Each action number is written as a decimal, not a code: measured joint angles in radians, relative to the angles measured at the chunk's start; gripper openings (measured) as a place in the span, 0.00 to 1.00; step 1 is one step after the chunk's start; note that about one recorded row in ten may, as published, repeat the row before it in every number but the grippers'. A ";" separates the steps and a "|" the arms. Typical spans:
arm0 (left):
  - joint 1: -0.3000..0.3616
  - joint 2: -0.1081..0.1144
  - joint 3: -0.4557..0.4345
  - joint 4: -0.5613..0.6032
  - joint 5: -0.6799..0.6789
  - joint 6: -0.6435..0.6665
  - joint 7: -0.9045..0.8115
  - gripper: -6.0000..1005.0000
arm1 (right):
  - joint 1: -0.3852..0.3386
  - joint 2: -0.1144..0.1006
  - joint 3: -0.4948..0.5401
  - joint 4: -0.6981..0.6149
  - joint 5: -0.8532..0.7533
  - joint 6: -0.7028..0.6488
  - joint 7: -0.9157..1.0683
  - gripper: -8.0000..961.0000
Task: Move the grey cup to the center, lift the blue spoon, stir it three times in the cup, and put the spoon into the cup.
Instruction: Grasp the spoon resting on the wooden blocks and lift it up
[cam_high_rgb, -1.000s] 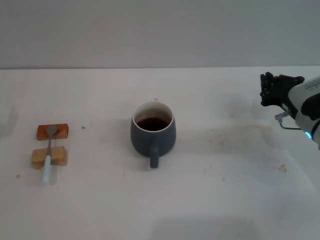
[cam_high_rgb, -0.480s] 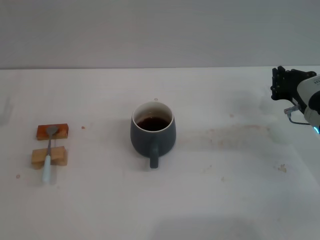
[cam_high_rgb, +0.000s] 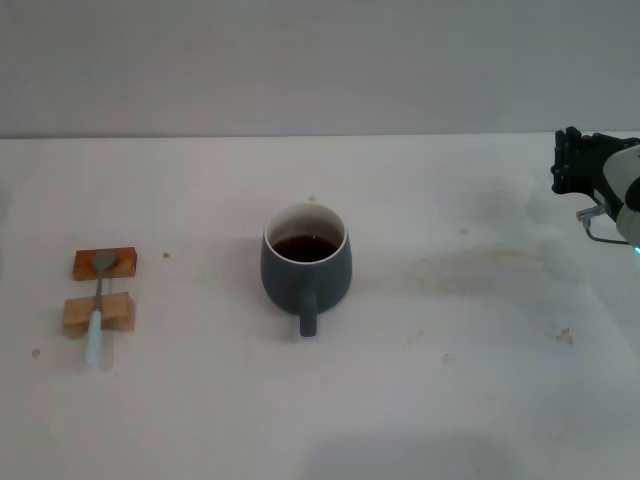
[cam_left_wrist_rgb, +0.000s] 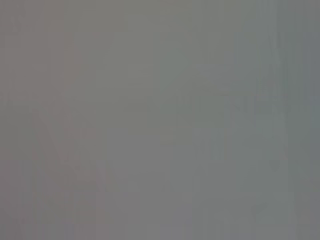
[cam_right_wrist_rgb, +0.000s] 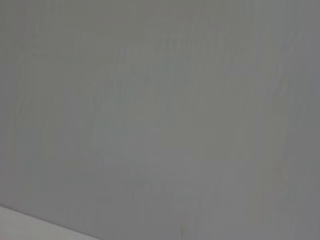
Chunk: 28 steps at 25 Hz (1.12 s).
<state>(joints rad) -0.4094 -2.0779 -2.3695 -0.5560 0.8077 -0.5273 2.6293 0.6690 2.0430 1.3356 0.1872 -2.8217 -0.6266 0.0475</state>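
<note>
While the grey cup stands upright near the middle of the white table, nothing is in contact with it. Its thick handle points toward the robot, and dark brown liquid fills its cream-white inside. Far off on the robot's left side of the table lies the blue spoon, well apart from the cup. Its metal bowl rests on an orange-brown wooden block, its shaft crosses a paler wooden block just nearer the robot, and its pale blue handle reaches past that block toward the robot.

The right gripper hangs at the far right edge of the head view, above the table's rear right part, well apart from both cup and spoon. It holds nothing, but whether its dark fingers are spread or closed I cannot tell. The left gripper shows in no view. Both wrist views show only a plain grey surface, with a pale strip in one corner of the right wrist view.
</note>
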 joint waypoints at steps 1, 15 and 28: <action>0.000 0.000 -0.003 -0.001 -0.012 0.004 0.024 0.68 | 0.002 0.000 0.000 0.000 0.000 0.000 0.000 0.08; 0.054 0.005 -0.027 -0.027 -0.418 -0.126 0.316 0.68 | 0.012 -0.001 0.002 0.008 -0.003 0.032 0.000 0.08; 0.130 0.012 -0.012 -0.149 -0.425 -0.091 0.204 0.68 | 0.011 -0.001 0.002 0.015 -0.003 0.048 0.000 0.08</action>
<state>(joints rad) -0.2790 -2.0660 -2.3815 -0.7053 0.3822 -0.6183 2.8332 0.6805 2.0417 1.3376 0.2025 -2.8249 -0.5787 0.0475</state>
